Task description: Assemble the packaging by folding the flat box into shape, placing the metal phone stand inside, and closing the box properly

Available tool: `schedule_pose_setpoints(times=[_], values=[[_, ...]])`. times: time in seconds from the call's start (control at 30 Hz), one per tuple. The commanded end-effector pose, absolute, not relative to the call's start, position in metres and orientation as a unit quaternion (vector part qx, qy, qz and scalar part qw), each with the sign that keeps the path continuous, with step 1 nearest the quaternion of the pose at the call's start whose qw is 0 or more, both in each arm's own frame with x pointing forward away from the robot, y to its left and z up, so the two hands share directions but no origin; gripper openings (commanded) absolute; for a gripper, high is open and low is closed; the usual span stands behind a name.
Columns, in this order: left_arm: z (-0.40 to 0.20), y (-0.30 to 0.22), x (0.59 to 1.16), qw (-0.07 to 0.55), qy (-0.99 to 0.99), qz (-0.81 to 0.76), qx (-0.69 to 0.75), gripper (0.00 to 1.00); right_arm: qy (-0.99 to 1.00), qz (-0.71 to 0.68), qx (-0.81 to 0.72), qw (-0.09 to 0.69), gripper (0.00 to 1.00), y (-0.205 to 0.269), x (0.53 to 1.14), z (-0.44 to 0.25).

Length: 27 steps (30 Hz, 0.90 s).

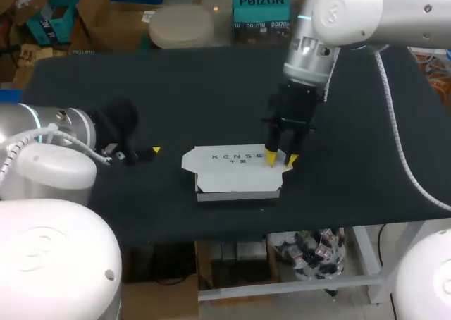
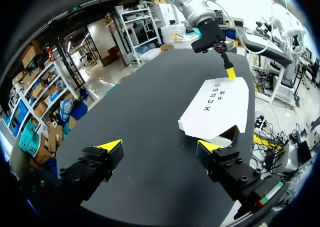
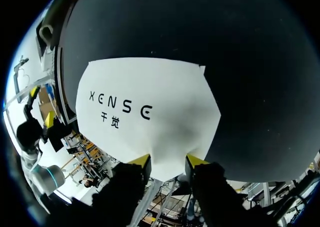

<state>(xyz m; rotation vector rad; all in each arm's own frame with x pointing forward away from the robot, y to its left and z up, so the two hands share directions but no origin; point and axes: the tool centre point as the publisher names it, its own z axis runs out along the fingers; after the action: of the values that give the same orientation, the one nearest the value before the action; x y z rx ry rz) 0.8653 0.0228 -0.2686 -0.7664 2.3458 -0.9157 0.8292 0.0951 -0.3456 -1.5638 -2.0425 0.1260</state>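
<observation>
Right end effector [image 1: 281, 159] at box [image 1: 232, 175], long axis left-right.

The table [image 1: 366, 122] has a flat, matte black top that stands on pale metal legs [image 1: 365, 253], which show below its front edge. A white cardboard box [image 1: 236, 173] lies directly on the top. It is near the front edge, about midway along it, with its long side parallel to that edge. The lid carries dark print, faces up and lies nearly flat. At one end a gap shows the brown inside. The box's bottom rests flat on the black surface.
</observation>
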Motion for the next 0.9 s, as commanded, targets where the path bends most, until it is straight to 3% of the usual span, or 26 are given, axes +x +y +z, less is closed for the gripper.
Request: schedule_pose_setpoints(times=[0.03,0.1,0.17,0.53,0.73,0.9], values=[[-0.260,0.012,0.884,0.041,0.866,-0.302,-0.396,1.00,-0.761,0.046,-0.585,0.278,0.46,0.096,0.827,-0.349],[-0.262,0.006,0.894,-0.014,0.813,-0.253,-0.524,1.00,-0.761,0.048,-0.585,0.278,0.46,0.096,0.827,-0.350],[-0.269,-0.001,0.897,0.010,0.773,-0.185,-0.607,1.00,-0.760,0.048,-0.585,0.278,0.46,0.096,0.827,-0.351],[-0.269,-0.001,0.897,0.010,0.773,-0.185,-0.607,1.00,-0.761,0.041,-0.586,0.276,0.46,0.095,0.828,-0.350],[-0.263,-0.006,0.919,-0.143,0.620,-0.127,-0.761,1.00,-0.759,0.036,-0.590,0.273,0.46,0.093,0.827,-0.349],[-0.266,-0.010,0.921,-0.144,0.563,-0.092,-0.808,1.00,-0.757,0.030,-0.593,0.272,0.46,0.093,0.828,-0.351]])
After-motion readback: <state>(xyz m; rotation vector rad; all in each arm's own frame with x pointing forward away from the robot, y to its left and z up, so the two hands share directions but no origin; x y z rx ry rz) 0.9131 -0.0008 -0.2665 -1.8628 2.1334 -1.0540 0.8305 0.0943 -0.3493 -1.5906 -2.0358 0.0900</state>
